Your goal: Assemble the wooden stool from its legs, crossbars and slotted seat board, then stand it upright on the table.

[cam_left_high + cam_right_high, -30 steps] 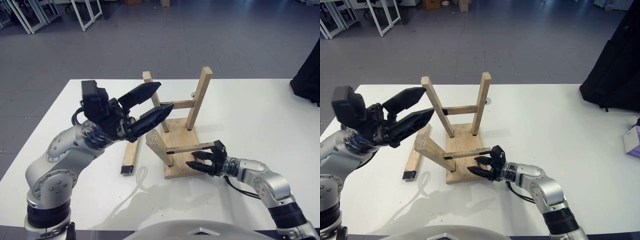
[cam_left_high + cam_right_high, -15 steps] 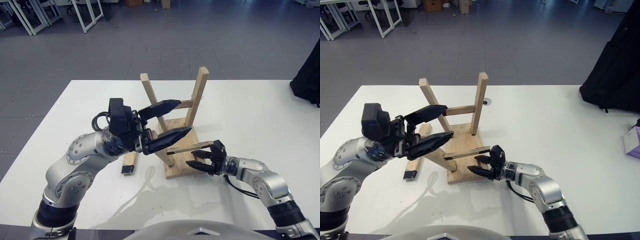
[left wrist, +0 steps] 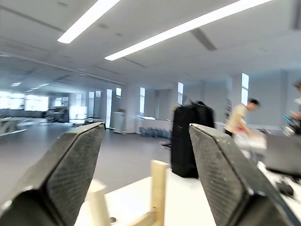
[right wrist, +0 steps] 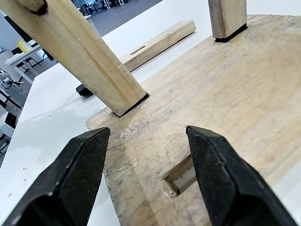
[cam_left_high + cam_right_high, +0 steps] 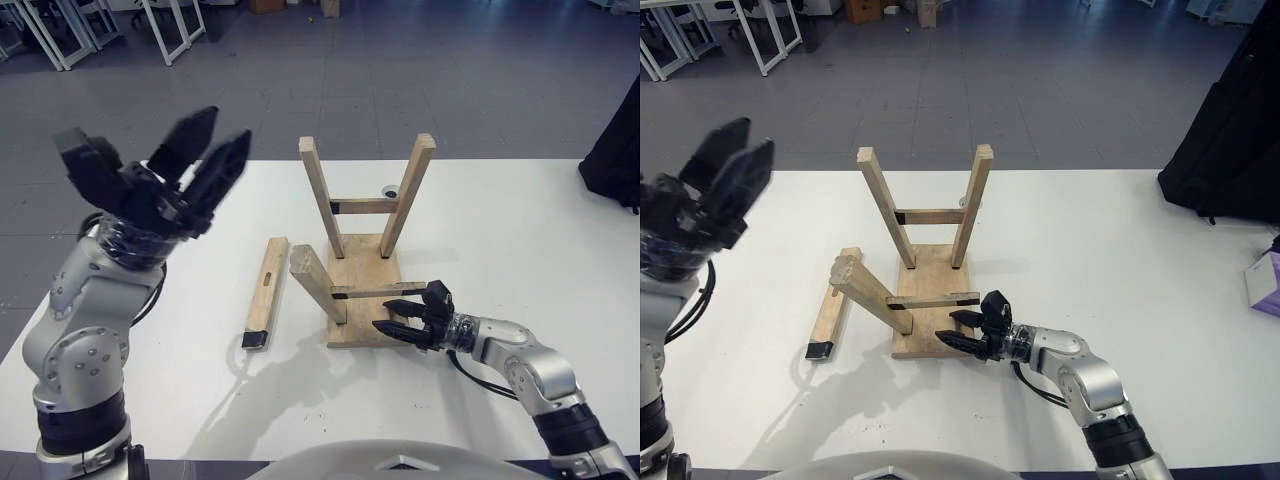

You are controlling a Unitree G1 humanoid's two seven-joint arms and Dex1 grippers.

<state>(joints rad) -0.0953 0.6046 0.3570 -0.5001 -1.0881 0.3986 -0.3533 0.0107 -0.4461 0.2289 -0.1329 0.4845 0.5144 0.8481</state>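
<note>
The wooden stool lies upside down, its seat board (image 5: 362, 268) flat on the white table (image 5: 520, 230). Two far legs (image 5: 322, 195) stand up, joined by a crossbar (image 5: 365, 206). A near left leg (image 5: 318, 283) leans in its slot, with a second crossbar (image 5: 378, 291) sticking out to the right. One loose leg (image 5: 263, 293) lies on the table left of the board. My right gripper (image 5: 382, 319) is open, low over the board's near right corner, above an empty slot (image 4: 181, 175). My left gripper (image 5: 228, 123) is open, raised high at the left, holding nothing.
A dark bag (image 5: 620, 150) stands on the table's far right part. White table frames (image 5: 170, 25) stand on the grey floor far behind. The table's left half is bare apart from the loose leg.
My left gripper has moved away from the stool's far left leg and swung to the left. The stool's far legs now stand slightly further right. The right gripper has stayed put.
</note>
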